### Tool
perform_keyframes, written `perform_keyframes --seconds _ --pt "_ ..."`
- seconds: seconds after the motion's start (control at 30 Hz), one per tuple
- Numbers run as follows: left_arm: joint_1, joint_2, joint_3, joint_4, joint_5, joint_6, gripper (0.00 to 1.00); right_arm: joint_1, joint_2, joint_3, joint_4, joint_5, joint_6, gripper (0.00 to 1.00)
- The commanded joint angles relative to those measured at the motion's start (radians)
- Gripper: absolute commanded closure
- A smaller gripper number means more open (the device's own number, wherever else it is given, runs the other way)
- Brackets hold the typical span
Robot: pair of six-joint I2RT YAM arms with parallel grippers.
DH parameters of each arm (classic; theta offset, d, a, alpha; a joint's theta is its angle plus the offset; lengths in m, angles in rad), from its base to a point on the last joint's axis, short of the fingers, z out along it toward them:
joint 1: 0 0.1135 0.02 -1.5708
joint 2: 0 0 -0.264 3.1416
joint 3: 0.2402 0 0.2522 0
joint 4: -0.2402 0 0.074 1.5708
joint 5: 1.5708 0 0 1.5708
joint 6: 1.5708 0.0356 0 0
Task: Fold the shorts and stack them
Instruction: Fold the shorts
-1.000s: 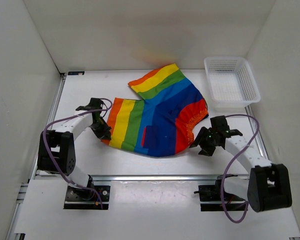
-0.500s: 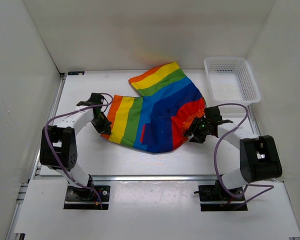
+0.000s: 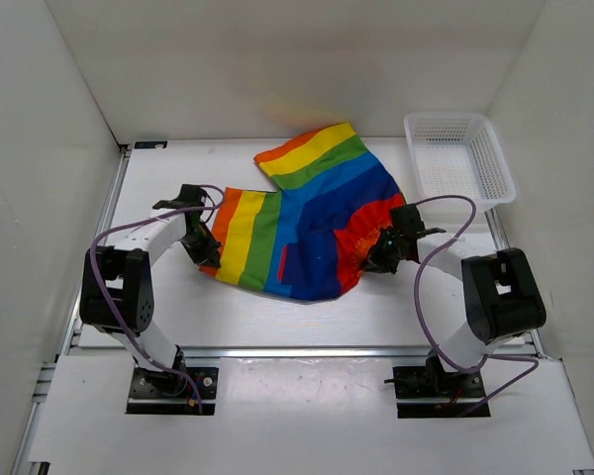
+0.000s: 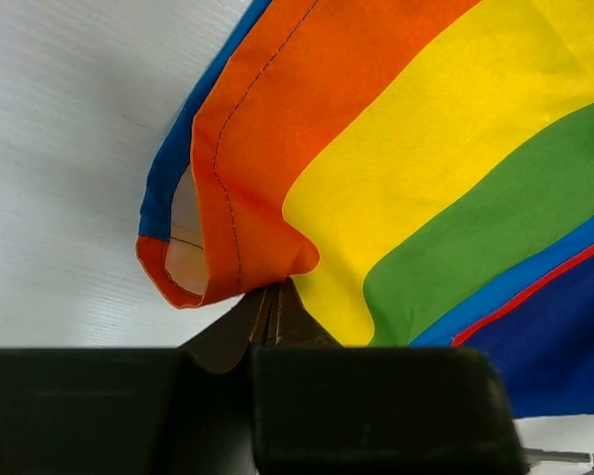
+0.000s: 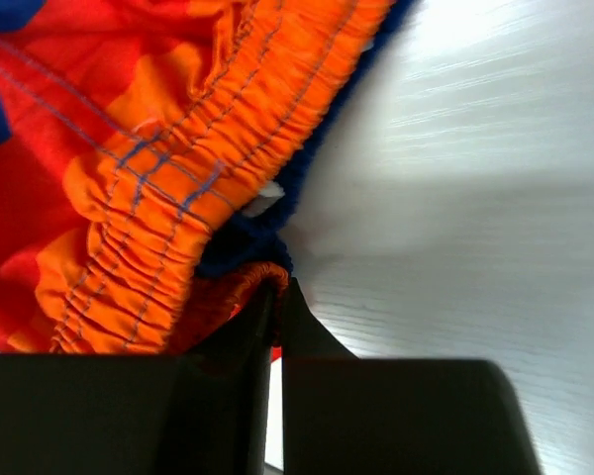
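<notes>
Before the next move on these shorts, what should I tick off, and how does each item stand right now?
1. Left gripper shut on the leg hem of the shorts: ok.
2. Right gripper shut on the waistband: ok, though the bite looks thin.
3. Shorts lying flat: not ok, the waistband side is bunched.
4. Both fabric layers pinched at each grip: cannot tell.
5. Basket empty: ok.
</notes>
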Motion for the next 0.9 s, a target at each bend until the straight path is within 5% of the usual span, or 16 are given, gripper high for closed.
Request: perform_keyframes --seconds 0.0,0.17,0.3,0.33,0.37,0.47,0.57,0.77,0.87 --pt "0.009 -0.002 0.04 -0.005 0.003 0.016 0.9 0.002 -0.091 0.079 -0.119 0.149 -0.002 1.0" --pt "0.089 0.014 0.23 -0.067 0.049 0.047 0.9 -0.043 -0.135 0.354 -0.301 0.249 -0.118 1.0" --pt "0.118 0.115 0.616 -0.2 0.081 0.058 0.9 -0.095 0.111 0.929 -0.52 0.202 -0.203 1.0" --pt "0.127 0.158 0.712 -0.242 0.081 0.058 0.9 -0.095 0.155 1.202 -0.607 0.183 -0.225 1.0" --pt "0.139 0.176 0.893 -0.277 0.072 0.068 0.9 -0.095 0.185 1.326 -0.64 0.172 -0.226 1.0" --pt "0.174 0.177 1.087 -0.345 0.09 0.078 0.9 -0.095 0.212 1.564 -0.677 0.152 -0.246 1.0" --pt "0.188 0.08 1.036 -0.318 0.1 0.078 0.9 -0.095 0.075 1.356 -0.657 0.144 -0.246 1.0" --pt "0.175 -0.185 0.383 -0.138 0.091 0.087 0.9 -0.095 -0.353 0.489 -0.494 0.194 -0.165 1.0" --pt "0.114 -0.201 0.184 -0.087 0.1 0.062 0.9 -0.095 -0.435 0.263 -0.494 0.217 -0.14 1.0"
